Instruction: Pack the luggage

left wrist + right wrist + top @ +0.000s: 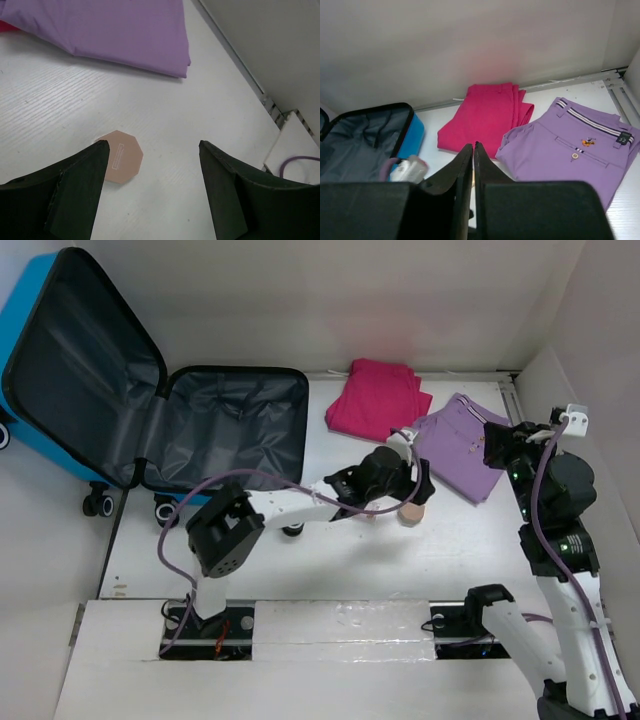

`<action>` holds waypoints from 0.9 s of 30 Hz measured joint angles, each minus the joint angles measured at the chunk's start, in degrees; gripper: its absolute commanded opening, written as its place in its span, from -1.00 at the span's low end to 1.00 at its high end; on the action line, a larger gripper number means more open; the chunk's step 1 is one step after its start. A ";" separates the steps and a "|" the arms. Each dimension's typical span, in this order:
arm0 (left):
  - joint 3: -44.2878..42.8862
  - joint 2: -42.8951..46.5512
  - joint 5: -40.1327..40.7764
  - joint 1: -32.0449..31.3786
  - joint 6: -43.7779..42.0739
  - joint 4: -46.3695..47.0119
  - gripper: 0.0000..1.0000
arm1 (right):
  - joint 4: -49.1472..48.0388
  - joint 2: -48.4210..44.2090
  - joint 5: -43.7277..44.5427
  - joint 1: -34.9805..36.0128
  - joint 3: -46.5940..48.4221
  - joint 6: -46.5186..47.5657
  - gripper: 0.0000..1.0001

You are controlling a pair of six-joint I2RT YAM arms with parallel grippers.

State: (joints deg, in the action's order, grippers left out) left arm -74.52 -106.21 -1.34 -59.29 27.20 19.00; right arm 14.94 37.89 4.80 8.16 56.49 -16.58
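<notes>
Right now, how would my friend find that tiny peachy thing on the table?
Start at the big blue suitcase and go right across the white table to the purple trousers. Just in front of them, by the left arm's open fingers, lies a small flat peach disc. It's eight-sided and tiny, unlike those trousers.

No word, number or brand name is legible in any view. On the purple folded pants (560, 155), right wrist view, a small orange-and-blue embroidered emblem (588, 142) sits just below the striped waistband (592, 122); it is too small to read. A black tag (621, 139) at the waistband's 3 o'clock end bears pale, illegible marks. The pinkish octagonal piece (120, 162), at 7 o'clock in the left wrist view, carries a thin white rectangular outline (118, 155) whose contents cannot be made out.
</notes>
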 measured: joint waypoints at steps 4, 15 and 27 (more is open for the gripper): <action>-7.80 -7.19 4.15 -0.48 1.99 -4.61 0.41 | 0.11 0.00 0.17 0.00 0.48 0.17 -0.17; -26.08 -23.78 11.45 -1.66 8.72 -13.79 0.41 | 0.98 0.42 -1.40 0.00 0.46 0.37 0.07; -41.57 -36.37 13.64 -1.62 19.93 -18.14 0.25 | 1.14 0.35 -4.48 0.00 -0.35 0.35 0.09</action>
State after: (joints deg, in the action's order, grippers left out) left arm -116.09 -142.58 12.29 -60.90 47.13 0.86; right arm 16.08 38.24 0.32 8.16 56.14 -16.23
